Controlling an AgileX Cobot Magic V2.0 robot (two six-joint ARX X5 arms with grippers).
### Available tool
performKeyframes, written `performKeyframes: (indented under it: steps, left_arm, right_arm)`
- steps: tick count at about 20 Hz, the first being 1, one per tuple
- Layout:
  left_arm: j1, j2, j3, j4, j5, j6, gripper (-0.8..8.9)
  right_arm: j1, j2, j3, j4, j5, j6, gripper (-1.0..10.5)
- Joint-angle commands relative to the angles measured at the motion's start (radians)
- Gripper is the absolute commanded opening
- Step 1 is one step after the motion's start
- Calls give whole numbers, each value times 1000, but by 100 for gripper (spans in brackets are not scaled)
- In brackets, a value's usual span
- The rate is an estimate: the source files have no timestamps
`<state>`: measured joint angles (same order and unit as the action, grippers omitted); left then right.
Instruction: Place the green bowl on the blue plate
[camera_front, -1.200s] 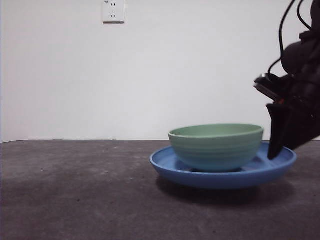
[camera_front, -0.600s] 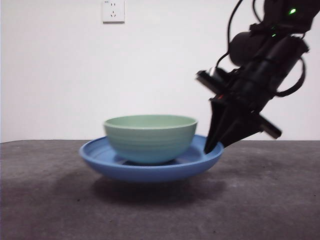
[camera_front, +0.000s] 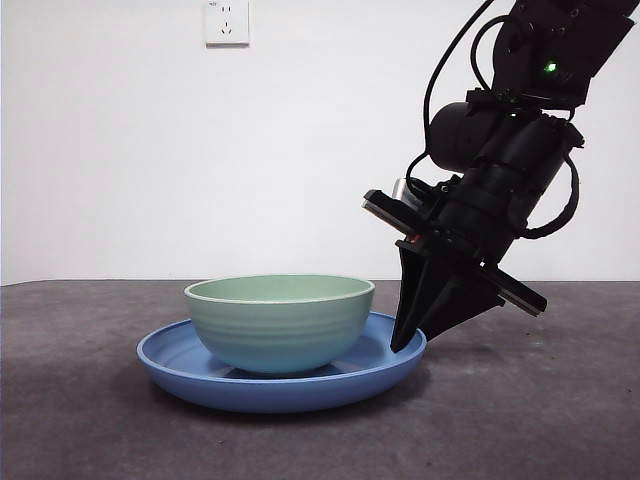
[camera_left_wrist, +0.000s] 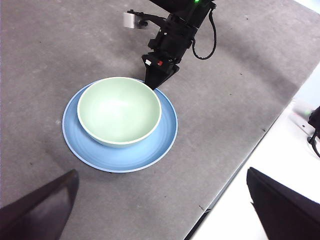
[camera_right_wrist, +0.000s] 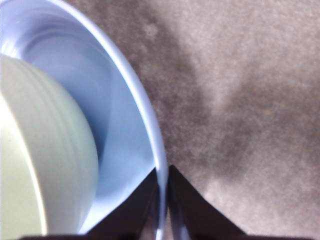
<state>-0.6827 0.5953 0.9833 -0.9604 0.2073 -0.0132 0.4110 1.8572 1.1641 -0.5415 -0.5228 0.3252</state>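
Gripping the blue plate by its rim, my right gripper could tip or drag it if I pull away before letting go, and the green bowl riding on it might slide; that is my main worry in the front view, where the plate looks flat on the table.

From my left wrist, I count one green bowl, sitting inside one blue plate, with the right gripper at the plate's far edge. My left gripper hangs high, jaws spread wide, empty.

From my right wrist, the jaws pinch narrowly on the plate rim, though blur makes contact hard to confirm; the bowl sits near, apparently untouched.
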Motion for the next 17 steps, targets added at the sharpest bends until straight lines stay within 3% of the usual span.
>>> performKeyframes:
  steps: [1,6,14,17]
  left_arm:
    - [-5,5,8,11,-3,1,626]
    - [-5,5,8,11,-3,1,626]
    - [-5,5,8,11,-3,1,626]
    - [-5,5,8,11,-3,1,626]
  right_arm:
    - [5,15,23,5,-25,15,11]
    - [3,14,23,20,-21,15,249]
    - [-40,-180,29,-16,55,-20,279]
    - [-55,-354,29,-92,76,-76,385]
